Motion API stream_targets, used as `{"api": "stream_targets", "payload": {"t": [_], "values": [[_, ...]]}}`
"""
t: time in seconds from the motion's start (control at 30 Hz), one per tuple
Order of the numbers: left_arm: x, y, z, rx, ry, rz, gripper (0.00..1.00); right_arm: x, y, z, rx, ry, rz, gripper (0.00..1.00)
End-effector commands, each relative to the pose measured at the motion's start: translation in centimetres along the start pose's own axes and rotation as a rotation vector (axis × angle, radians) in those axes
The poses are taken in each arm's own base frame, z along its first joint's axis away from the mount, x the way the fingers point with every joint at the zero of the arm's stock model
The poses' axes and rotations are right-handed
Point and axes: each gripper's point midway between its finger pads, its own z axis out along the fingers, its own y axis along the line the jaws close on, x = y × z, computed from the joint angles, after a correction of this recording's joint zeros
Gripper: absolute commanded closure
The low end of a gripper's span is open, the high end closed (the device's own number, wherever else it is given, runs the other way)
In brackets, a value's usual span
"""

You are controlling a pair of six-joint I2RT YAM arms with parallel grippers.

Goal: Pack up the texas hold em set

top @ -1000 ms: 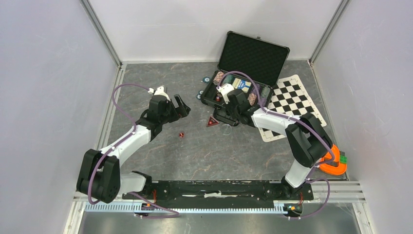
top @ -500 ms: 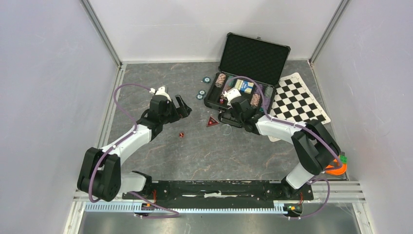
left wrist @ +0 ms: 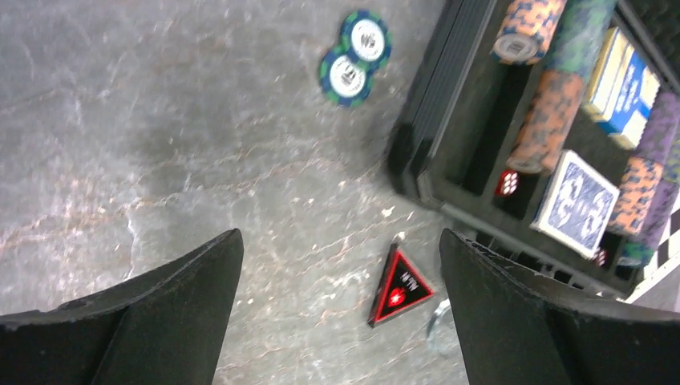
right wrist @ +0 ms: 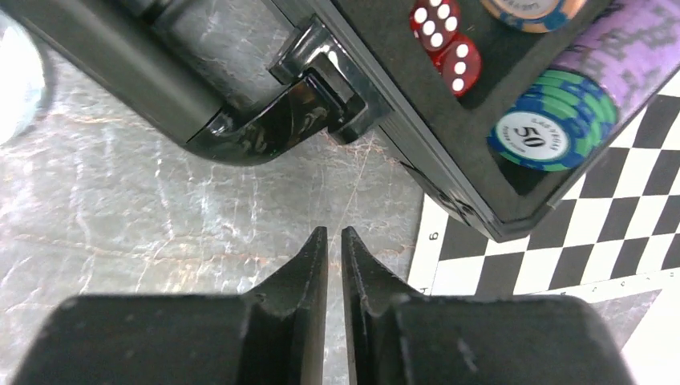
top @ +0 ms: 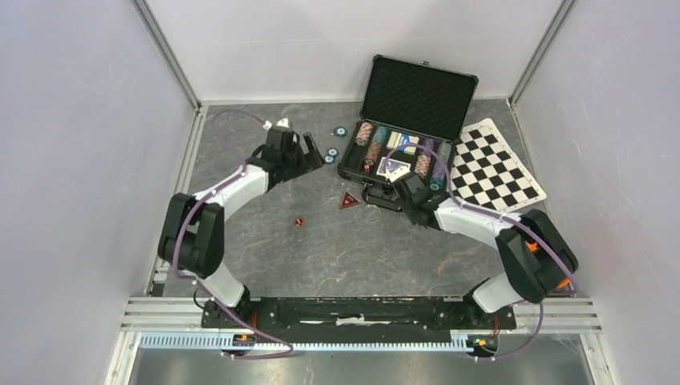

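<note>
The black case (top: 353, 164) lies open at the back right with its foam lid (top: 417, 88) raised. Chip rows, blue decks (left wrist: 576, 204) and red dice (right wrist: 445, 40) sit inside. Two loose chips (left wrist: 357, 56) lie left of the case, a third (top: 341, 131) farther back. The red triangular marker (top: 350, 200) and one red die (top: 297, 222) rest on the table. My left gripper (top: 315, 152) hangs open and empty beside the loose chips. My right gripper (right wrist: 334, 233) is shut on nothing, just in front of the case handle (right wrist: 273, 120).
The checkered mat (top: 497, 164) lies right of the case, partly under it. An orange ring (top: 561, 282) peeks out behind the right arm. A clear round thing (top: 370, 213) sits near the handle. Side walls close in left and right.
The left arm swung back and right toward the loose chips, still open. The right gripper drew back out of the case to the handle side and closed; a blue deck now lies in the case.
</note>
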Motion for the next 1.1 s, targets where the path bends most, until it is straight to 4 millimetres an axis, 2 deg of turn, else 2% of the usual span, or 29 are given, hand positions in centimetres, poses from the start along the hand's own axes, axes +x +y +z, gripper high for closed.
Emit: {"api": "stream_targets", "payload": {"t": [0.0,0.17,0.33,0.47,0.5,0.53,0.6,0.7,0.83,0.87,0.97,1.07], "values": [[-3.2,-2.3,1.1,-0.006,-0.012,-0.022,0.03,-3.9,-0.4,-3.3,-0.060,-0.176,0.082,0.80],[-6.6,-5.3,4.3,0.061,-0.054,-0.033,0.04,-6.9,-0.3,-6.2,-0.133,-0.348,0.132,0.72],[-9.6,-6.6,8.3,0.042,-0.075,0.019,0.06,-8.4,-0.7,-8.3,-0.157,-0.458,0.158,0.69],[-12.2,-8.1,11.2,0.084,-0.105,0.075,0.08,-8.7,-1.1,-8.6,-0.140,-0.510,0.163,0.69],[-12.1,-8.0,12.4,0.094,-0.093,0.080,0.10,-8.8,-1.1,-8.5,-0.139,-0.513,0.163,0.70],[-13.0,-8.6,13.0,0.121,-0.100,0.089,0.12,-8.8,-1.0,-8.5,-0.144,-0.514,0.164,0.70],[-13.5,-8.9,15.0,0.161,-0.098,0.091,0.20,-9.1,-0.7,-8.4,-0.158,-0.522,0.162,0.71],[-14.1,-9.3,17.8,0.225,-0.101,0.077,0.40,-9.5,-0.2,-8.2,-0.180,-0.528,0.158,0.71],[-15.3,-8.8,20.3,0.232,-0.152,0.076,0.85,-9.6,0.1,-7.9,-0.189,-0.521,0.150,0.71],[-15.5,-8.5,20.8,0.222,-0.157,0.073,0.91,-9.5,0.1,-7.8,-0.190,-0.518,0.149,0.72],[-15.3,-8.6,21.8,0.231,-0.150,0.069,0.97,-9.6,0.1,-7.9,-0.189,-0.526,0.149,0.72],[-14.2,-8.0,22.8,0.217,-0.117,0.058,0.97,-9.7,0.1,-8.0,-0.197,-0.533,0.151,0.72]]}}
